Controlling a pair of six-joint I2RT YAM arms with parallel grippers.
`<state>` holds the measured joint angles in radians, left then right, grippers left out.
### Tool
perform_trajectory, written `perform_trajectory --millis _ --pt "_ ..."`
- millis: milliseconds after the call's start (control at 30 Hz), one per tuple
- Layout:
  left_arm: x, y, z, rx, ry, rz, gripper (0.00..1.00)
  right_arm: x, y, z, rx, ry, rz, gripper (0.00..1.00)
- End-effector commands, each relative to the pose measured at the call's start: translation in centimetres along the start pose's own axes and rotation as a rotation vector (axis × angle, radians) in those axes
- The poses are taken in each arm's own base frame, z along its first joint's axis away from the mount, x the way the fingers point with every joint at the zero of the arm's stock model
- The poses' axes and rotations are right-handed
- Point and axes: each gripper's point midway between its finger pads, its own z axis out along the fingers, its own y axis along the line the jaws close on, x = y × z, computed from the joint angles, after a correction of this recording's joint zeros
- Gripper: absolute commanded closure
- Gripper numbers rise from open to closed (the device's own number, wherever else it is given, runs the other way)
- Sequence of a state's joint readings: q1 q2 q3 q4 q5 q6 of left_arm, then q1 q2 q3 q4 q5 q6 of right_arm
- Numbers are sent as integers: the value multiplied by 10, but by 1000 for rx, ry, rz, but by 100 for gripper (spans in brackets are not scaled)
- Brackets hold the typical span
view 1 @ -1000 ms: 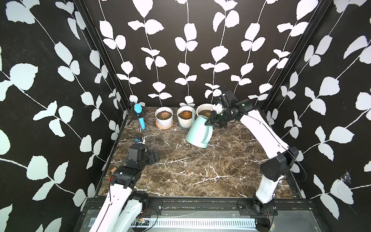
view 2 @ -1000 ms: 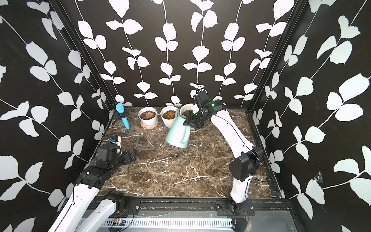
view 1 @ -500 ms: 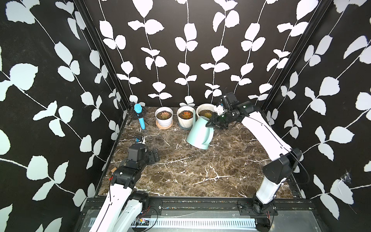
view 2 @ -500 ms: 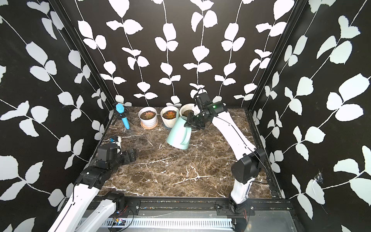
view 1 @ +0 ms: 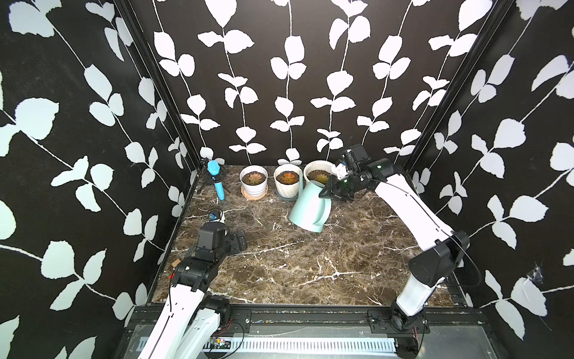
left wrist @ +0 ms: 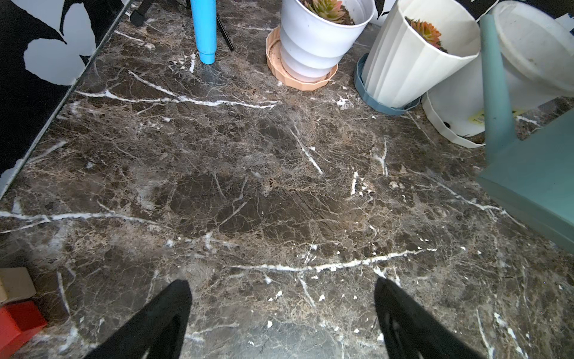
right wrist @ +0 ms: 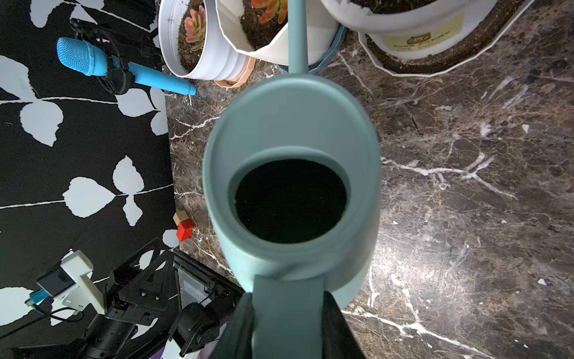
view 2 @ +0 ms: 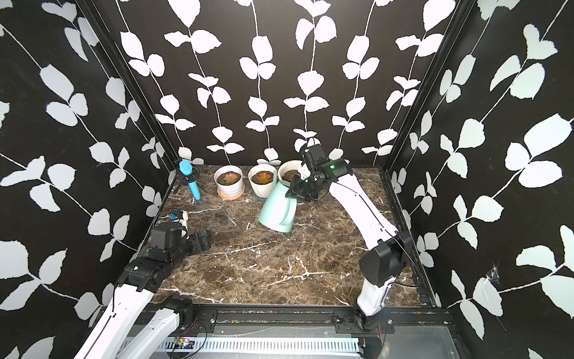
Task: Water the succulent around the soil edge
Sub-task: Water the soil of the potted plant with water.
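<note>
Three potted succulents stand in a row at the back: a white pot (view 1: 254, 186), a ribbed cream pot (view 1: 288, 186) and a wider white pot (view 1: 320, 169). My right gripper (view 1: 329, 191) is shut on the handle of a mint watering can (view 1: 310, 208), seen from above in the right wrist view (right wrist: 292, 140). The can hangs tilted above the table, and its spout (left wrist: 494, 77) rises between the ribbed pot (left wrist: 413, 59) and the wide pot (left wrist: 534, 40). My left gripper (view 1: 237, 242) stands open and empty low over the left side of the table, apart from all pots (left wrist: 282, 289).
A blue microphone (view 1: 216, 180) on a small black stand occupies the back left corner. A red block (left wrist: 18, 320) and a tan block (left wrist: 15, 281) lie at the left table edge. A white device (view 1: 217, 216) with a cable sits on my left wrist. Patterned walls close three sides.
The right arm has shifted the tilted watering can slightly to the right. The left arm has not moved.
</note>
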<state>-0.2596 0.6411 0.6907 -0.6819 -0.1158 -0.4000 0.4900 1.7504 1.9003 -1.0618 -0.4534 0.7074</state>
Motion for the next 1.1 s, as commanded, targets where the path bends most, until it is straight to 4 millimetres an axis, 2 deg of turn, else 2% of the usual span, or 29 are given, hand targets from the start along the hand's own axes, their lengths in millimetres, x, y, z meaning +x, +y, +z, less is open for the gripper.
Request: perform_trajectory --millis 0,567,1067 --pt "1 -1 1 3 -2 6 7 -1 14 -19 -59 -49 -40 100" --pt "1 0 1 2 -1 5 6 12 4 -15 -61 -37 -25 100" --pt "2 -1 1 3 0 6 7 17 12 -18 -77 -34 -44 100"
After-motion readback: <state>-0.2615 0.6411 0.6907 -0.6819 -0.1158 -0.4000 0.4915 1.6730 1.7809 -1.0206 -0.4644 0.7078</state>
